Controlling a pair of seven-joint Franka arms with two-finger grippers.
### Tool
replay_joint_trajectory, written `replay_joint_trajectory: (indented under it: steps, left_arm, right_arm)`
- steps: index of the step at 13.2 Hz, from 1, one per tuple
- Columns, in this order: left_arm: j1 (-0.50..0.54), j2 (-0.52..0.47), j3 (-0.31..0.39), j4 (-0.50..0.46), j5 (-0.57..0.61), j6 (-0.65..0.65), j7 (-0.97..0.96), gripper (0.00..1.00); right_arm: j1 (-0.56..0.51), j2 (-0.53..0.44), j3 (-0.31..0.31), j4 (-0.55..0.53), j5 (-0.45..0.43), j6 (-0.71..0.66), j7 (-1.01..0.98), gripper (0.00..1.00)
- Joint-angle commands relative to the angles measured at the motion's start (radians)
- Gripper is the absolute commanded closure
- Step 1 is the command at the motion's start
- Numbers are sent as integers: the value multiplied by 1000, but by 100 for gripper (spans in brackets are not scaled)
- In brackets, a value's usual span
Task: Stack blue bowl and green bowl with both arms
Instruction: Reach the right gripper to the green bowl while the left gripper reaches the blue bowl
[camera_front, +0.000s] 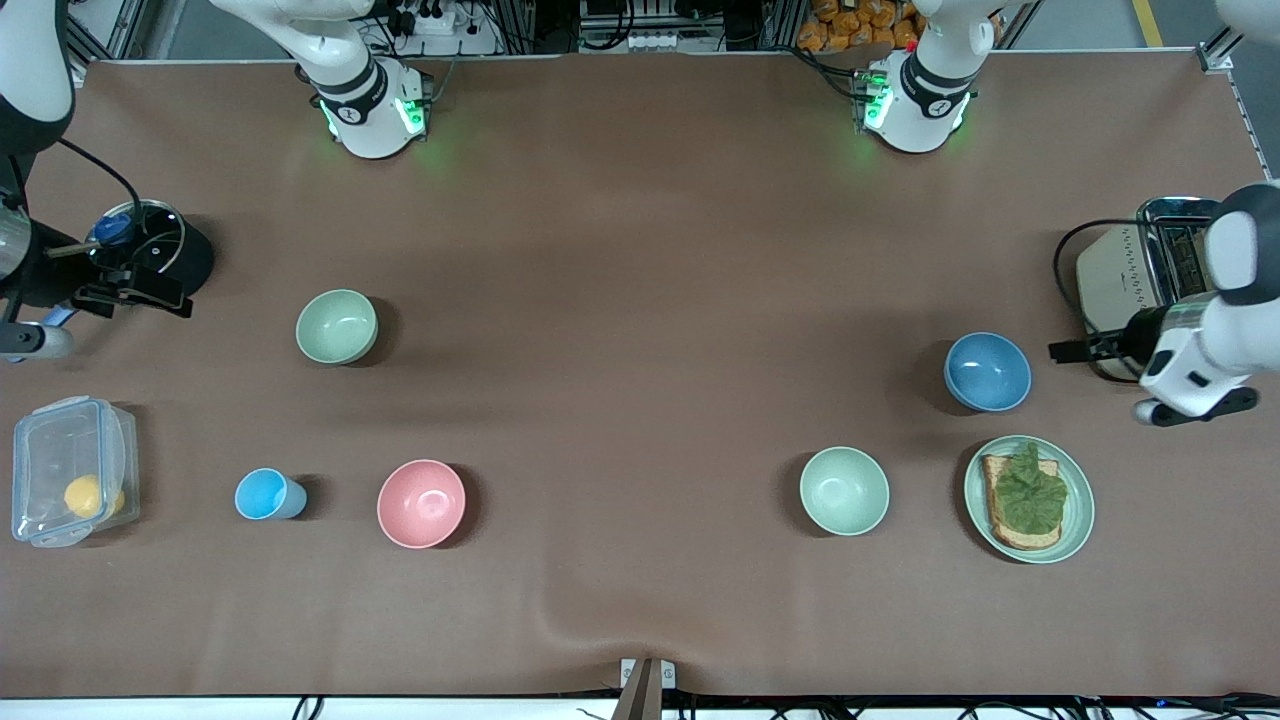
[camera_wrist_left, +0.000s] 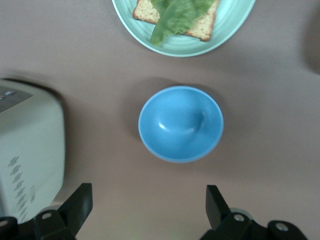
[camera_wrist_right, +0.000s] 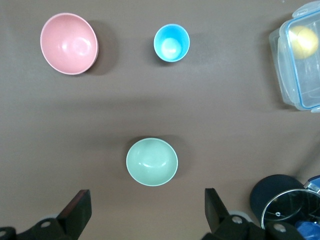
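Brown bench (camera_front: 640, 250) carries all items. Blue bowl (camera_front: 988, 372) sits upright and empty toward the left arm's end, between the toaster (camera_front: 1125, 270) and the pale-green plate of toast with lettuce (camera_front: 1030, 498), nearer the front camera than the toaster. Green bowl (camera_front: 337, 327), sage, is upright toward the right arm's end, farther from the camera than the pink bowl (camera_front: 421, 503) and light-blue cup (camera_front: 268, 495). Left gripper (camera_wrist_left: 149, 205) hangs over bare bench beside the toaster, fingers (camera_wrist_left: 80, 202) spread wide, holding nothing. Right gripper (camera_wrist_right: 145, 207) hangs over bench beside the black pot (camera_front: 160, 250), fingers (camera_wrist_right: 80, 205) spread wide, holding nothing
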Motion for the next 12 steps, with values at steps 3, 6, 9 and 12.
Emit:
replay_joint_trajectory:
  steps: [3,6,9,12]
  left_arm:
    - [56,13,-6,-174,16,213,7,0]
    - [63,70,-6,-176,54,253,8,0]
    - [63,117,-6,-173,59,294,7,0]
    - [66,155,-6,-165,59,316,7,0]
  right_arm:
    - [-15,-25,16,-159,4,82,-16,0]
    - [-9,-49,22,-329,14,213,-66,0]
    - [-1,-65,24,-440,19,303,-117,0]
    - [-9,-67,18,-554,18,452,-202,0]
